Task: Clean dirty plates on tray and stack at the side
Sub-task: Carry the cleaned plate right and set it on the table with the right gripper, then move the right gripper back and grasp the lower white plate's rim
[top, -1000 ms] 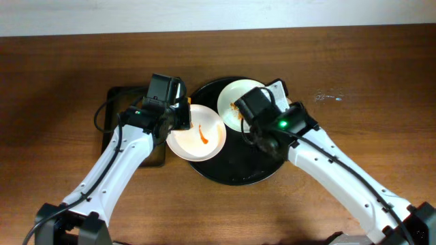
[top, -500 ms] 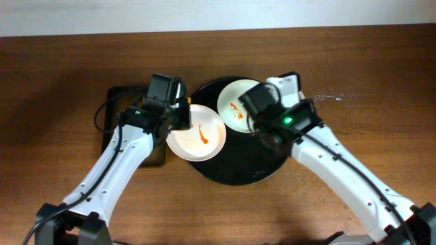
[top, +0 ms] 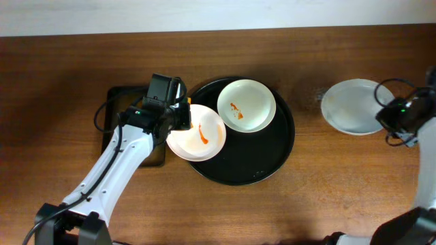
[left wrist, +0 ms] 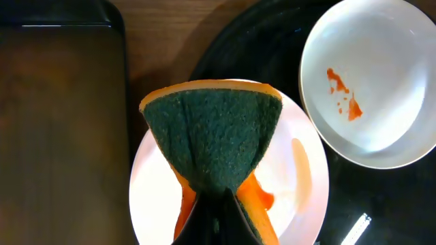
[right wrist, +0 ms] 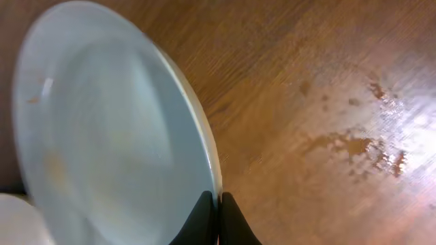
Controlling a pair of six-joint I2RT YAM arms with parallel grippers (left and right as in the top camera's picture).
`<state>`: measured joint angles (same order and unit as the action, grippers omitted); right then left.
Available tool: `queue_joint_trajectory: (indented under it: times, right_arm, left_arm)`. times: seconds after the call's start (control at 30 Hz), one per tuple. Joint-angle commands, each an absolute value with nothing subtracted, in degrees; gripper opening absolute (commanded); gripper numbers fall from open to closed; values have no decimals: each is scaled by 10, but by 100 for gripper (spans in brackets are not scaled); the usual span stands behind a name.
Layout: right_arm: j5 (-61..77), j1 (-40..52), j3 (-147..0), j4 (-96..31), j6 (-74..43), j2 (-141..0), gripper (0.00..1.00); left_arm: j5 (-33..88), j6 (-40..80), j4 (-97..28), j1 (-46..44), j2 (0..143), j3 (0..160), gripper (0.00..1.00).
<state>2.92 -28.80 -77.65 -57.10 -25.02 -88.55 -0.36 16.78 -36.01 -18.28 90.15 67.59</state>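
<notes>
Our left gripper (left wrist: 218,216) is clamped on a sponge (left wrist: 212,139), green face up, over the left plate (left wrist: 157,190). That plate lies across the tray's (top: 272,160) left rim and bears an orange streak. The back plate (top: 246,105), with small red smears, sits inside the tray at its far side. Well right of the tray, our right gripper (right wrist: 219,216) pinches the rim of the third plate (right wrist: 102,150) over bare table (right wrist: 306,61) with wet spots (right wrist: 354,144). We cannot tell whether it touches the wood. A small tray (top: 112,122) sits just left of the tray.
</notes>
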Motion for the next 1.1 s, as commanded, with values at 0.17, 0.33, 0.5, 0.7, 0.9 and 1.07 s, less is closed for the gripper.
queue_joint_trajectory:
  times: [0.17, 0.33, 0.5, 0.7, 0.9, 1.07]
  right_arm:
    - [99, -346, -787, -443, -241, -1006, 4]
    - [99, -345, -787, -460, -241, -1078, 4]
    - [146, -345, -787, -475, -172, -1066, 51]
    - [237, -283, -787, -546, -109, -942, 59]
    - [283, -99, -787, -625, -108, -927, 99]
    - [277, 67, -763, -618, -118, -930, 82]
  left_arm:
    - [3, 173, -359, -179, 887, 679, 0]
    - [3, 173, -359, -179, 887, 679, 0]
    - [2, 173, -362, -179, 887, 679, 0]
    - [-8, 173, -368, -179, 887, 679, 0]
    - [-43, 173, -385, -166, 877, 679, 0]
    - [-43, 173, -387, -155, 872, 679, 0]
